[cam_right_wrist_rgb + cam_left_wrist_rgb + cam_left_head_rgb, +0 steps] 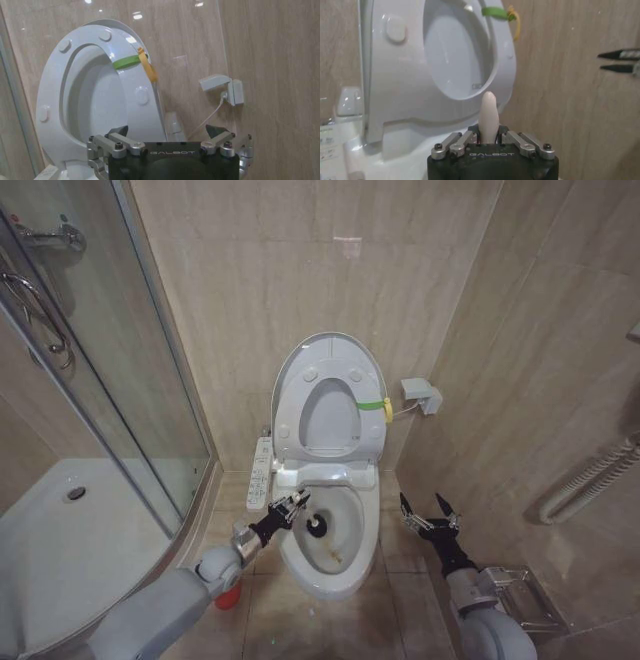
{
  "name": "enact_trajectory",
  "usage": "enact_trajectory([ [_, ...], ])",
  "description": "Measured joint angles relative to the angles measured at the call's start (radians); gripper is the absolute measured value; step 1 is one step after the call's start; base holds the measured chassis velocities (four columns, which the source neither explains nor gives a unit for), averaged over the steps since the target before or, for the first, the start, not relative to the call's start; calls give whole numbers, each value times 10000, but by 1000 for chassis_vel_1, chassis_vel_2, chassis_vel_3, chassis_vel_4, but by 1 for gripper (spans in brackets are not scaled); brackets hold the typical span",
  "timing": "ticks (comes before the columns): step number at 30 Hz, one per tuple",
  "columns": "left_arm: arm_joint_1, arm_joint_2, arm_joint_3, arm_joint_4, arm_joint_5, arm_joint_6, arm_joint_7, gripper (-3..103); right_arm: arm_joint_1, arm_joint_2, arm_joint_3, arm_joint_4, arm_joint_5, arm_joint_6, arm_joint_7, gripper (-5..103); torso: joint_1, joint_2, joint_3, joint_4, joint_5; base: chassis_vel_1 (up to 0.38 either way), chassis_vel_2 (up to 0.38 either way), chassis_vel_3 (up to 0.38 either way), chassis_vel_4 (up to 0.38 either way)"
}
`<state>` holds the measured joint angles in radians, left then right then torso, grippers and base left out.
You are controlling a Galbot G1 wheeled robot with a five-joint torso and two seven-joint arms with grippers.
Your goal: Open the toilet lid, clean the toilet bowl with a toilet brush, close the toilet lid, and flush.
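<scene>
Left gripper (291,504) clamped on toilet brush (314,526), handle mostly hidden; right gripper (430,511) apart

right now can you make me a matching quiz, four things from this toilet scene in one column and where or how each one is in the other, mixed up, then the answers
Things
1. toilet lid
2. toilet brush
3. left gripper
4. right gripper

States
A. fingers spread open, holding nothing, beside the bowl near the tiled wall
B. dark head down inside the toilet bowl
C. raised upright against the wall, seat up with it
D. shut on the pale handle, at the bowl's rim

Pairs: 1-C, 2-B, 3-D, 4-A
</scene>
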<state>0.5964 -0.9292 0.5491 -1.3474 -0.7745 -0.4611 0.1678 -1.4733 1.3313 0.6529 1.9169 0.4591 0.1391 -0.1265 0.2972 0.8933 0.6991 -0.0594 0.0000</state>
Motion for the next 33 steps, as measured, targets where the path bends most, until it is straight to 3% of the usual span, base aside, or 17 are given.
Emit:
enact_trajectory([
  [10, 237, 130, 125, -1217, -211, -125, -72, 22, 0, 0, 0, 0, 0, 0, 0, 100, 0, 0, 0, -2, 0, 0, 0, 0, 0],
  [16, 250, 55, 427, -1448, -637, 93, -245, 22, 0, 0, 0, 0, 0, 0, 0, 100, 0, 0, 0, -2, 0, 0, 0, 0, 0],
  [26, 466, 41, 612, -1471, -831, 203, -328, 22, 0, 0, 0, 0, 0, 0, 0, 100, 0, -1, 0, 0, 1, 0, 0, 0, 0],
  [33, 643, -37, 497, -706, -844, 278, -265, 22, 0, 0, 0, 0, 0, 0, 0, 100, 0, -1, 0, 0, 0, 0, 0, 0, 0],
])
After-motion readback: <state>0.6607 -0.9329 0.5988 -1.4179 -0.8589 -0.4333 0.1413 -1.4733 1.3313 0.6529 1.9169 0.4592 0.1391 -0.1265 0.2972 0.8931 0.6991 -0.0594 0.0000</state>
